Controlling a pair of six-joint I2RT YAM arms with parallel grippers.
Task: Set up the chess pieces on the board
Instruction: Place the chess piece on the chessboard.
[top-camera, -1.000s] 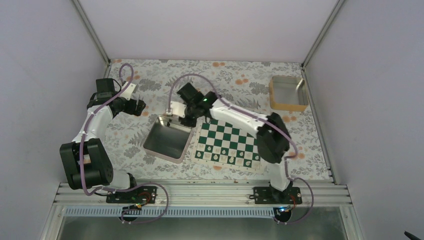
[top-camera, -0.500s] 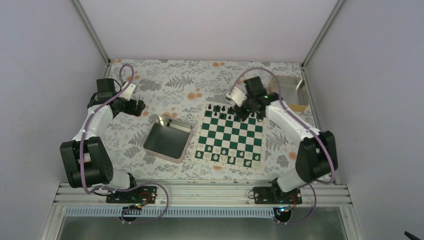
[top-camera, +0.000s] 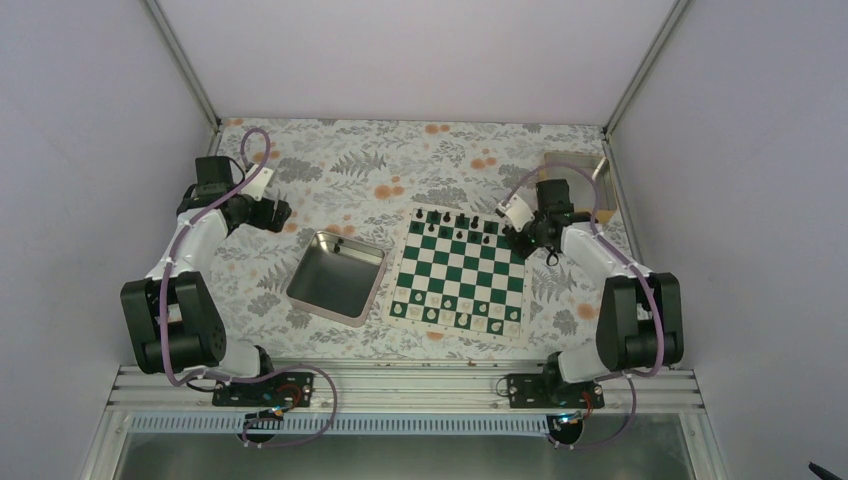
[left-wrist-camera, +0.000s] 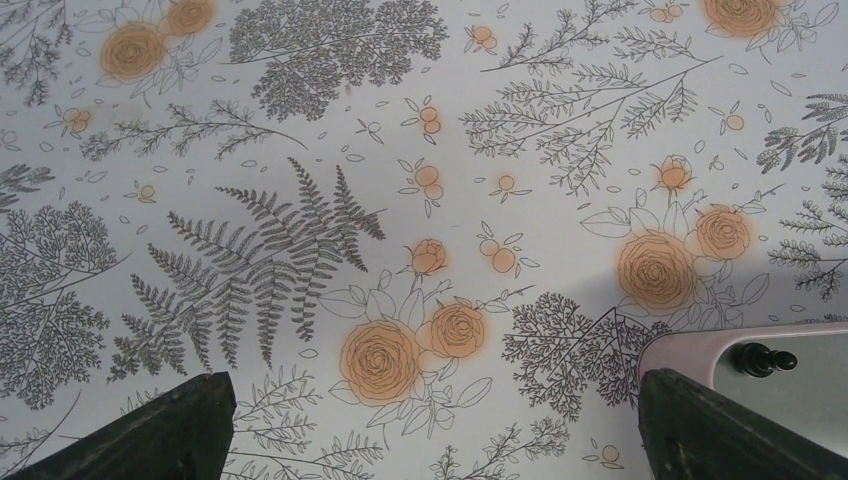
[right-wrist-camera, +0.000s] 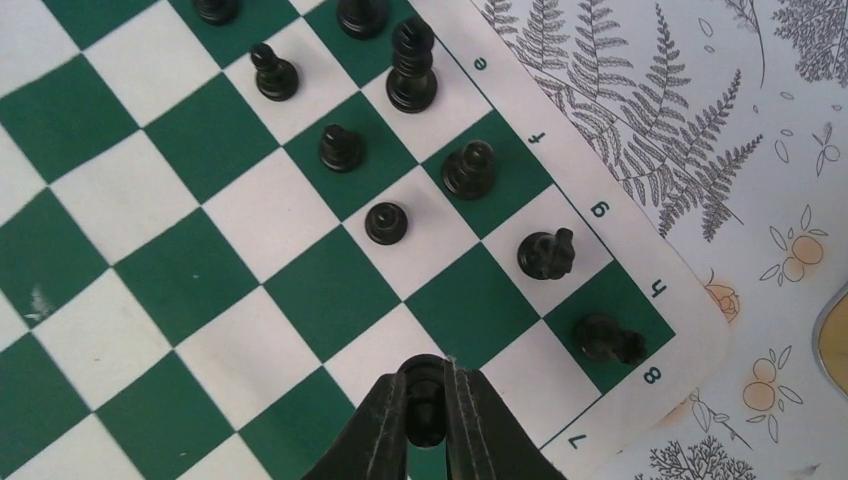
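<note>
Right hand (right-wrist-camera: 425, 378) swung to board (right-wrist-camera: 150, 260) corner — only wrist view shows it pinching black piece (right-wrist-camera: 423, 413).

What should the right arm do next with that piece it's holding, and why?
Probably carry the black piece in the right gripper to the empty green square beside the last pawn and lower it; that pawn row stops there.

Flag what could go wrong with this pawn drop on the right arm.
1. The right pincer holds the pawn close to the knight and rook; lowering or opening there could tip one over.
2. The pawn seems to hang near a junction of squares on the board, so it may land off-centre.
</note>
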